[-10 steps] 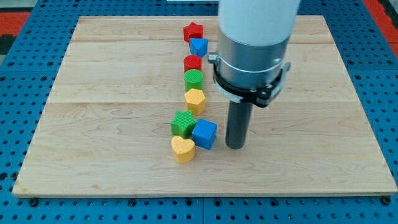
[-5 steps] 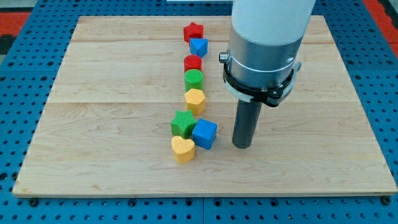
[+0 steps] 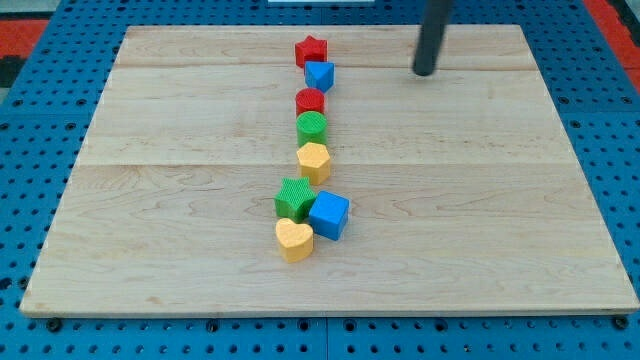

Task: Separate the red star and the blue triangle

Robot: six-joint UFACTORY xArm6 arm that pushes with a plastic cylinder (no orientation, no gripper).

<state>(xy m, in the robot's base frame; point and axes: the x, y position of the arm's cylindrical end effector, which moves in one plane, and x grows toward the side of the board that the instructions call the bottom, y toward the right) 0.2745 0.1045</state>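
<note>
The red star (image 3: 311,50) sits near the top of the wooden board (image 3: 150,200), touching the blue triangle (image 3: 320,75) just below it. My tip (image 3: 425,72) rests on the board at the view's top right, well to the right of both blocks and touching neither. Only the rod's lower part shows.
Below the triangle a column runs down: a red round block (image 3: 310,101), a green round block (image 3: 312,127), a yellow hexagon (image 3: 314,160). Lower sit a green star (image 3: 295,198), a blue cube (image 3: 329,215) and a yellow heart (image 3: 294,240), clustered together.
My tip has moved from the board's middle, right of the blue cube, up to the top right. No block has moved.
</note>
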